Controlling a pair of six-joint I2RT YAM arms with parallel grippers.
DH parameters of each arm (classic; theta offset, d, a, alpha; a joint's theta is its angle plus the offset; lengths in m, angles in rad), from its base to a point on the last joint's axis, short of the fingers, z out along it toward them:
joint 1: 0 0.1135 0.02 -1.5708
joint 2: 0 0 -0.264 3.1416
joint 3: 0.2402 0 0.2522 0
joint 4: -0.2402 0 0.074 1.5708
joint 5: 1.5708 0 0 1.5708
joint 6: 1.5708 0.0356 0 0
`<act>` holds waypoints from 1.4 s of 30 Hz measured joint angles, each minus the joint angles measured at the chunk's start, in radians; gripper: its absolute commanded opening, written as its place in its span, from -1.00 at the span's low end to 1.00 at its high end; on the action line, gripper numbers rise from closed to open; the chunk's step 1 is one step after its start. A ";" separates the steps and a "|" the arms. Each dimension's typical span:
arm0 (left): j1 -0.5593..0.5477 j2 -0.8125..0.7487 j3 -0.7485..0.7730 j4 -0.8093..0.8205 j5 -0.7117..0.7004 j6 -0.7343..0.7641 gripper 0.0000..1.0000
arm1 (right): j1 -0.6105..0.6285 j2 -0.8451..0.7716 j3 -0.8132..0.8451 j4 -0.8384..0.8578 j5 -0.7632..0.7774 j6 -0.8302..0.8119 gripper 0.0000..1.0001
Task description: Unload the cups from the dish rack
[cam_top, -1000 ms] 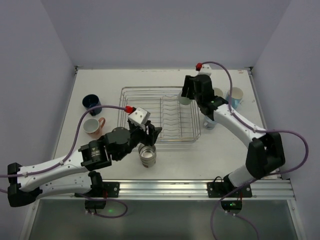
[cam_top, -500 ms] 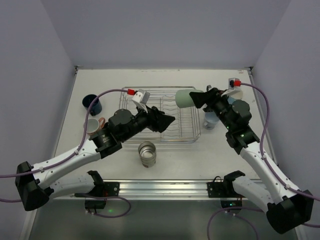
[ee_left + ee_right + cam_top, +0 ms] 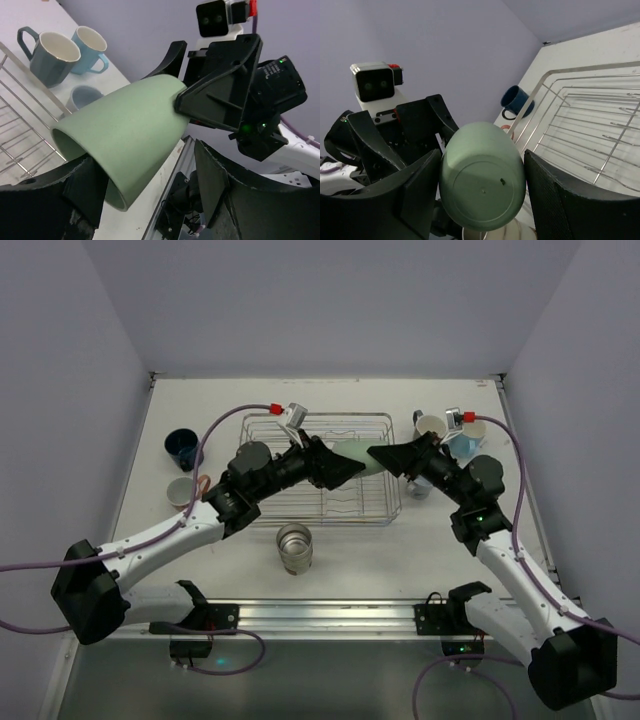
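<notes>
Right hand (image 3: 380, 456) grips the green cup (image 3: 352, 454) near its base | my left hand (image 3: 352, 470) wide around its mouth | above the rack (image 3: 385, 505)

Light is bright, even and diffuse, falling from above. In the top view the white table (image 3: 380, 552) is almost blown out, and the shadows beneath the arms are faint and soft-edged. The metal tumbler (image 3: 294, 546) carries small bright glints, and the dish rack (image 3: 350, 417) wires gleam thinly. That view is sharp throughout, with lilac-tinted walls. In the left wrist view the mint cup (image 3: 125, 130) is crisp and smoothly shaded, darker on its near underside. The left gripper (image 3: 142, 165) is nearly black there, soft, its detail lost. In the right wrist view the right gripper (image 3: 482, 160) is likewise underexposed and grainy, while the far rack wires are clear.
</notes>
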 measured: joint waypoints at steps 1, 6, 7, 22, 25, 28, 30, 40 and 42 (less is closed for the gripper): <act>0.000 0.001 0.000 0.018 0.008 -0.002 0.20 | 0.000 0.011 -0.008 0.008 -0.012 0.013 -0.53; 0.014 0.003 0.000 0.096 0.042 -0.040 -0.86 | -0.010 0.018 -0.014 0.071 -0.040 0.058 -0.18; 0.013 0.001 0.001 0.119 0.056 -0.049 -1.00 | -0.015 0.019 -0.014 0.084 -0.040 0.070 0.12; -0.219 0.132 0.343 -0.243 -0.101 0.298 -1.00 | -0.023 -0.171 0.138 -0.427 0.441 -0.225 0.98; -0.251 0.172 0.400 -0.294 -0.115 0.350 -1.00 | -0.035 -0.261 0.198 -0.521 0.595 -0.300 0.98; -0.260 0.237 0.447 -0.364 -0.148 0.387 -1.00 | -0.035 -0.333 0.256 -0.572 0.701 -0.354 0.98; -0.275 0.298 0.488 -0.411 -0.170 0.411 -1.00 | -0.035 -0.389 0.294 -0.598 0.752 -0.379 0.98; -0.445 0.626 0.810 -0.678 -0.273 0.539 -1.00 | -0.035 -0.565 0.415 -0.632 0.824 -0.433 0.98; -0.474 0.696 0.896 -0.734 -0.293 0.562 -1.00 | -0.035 -0.566 0.415 -0.641 0.825 -0.439 0.98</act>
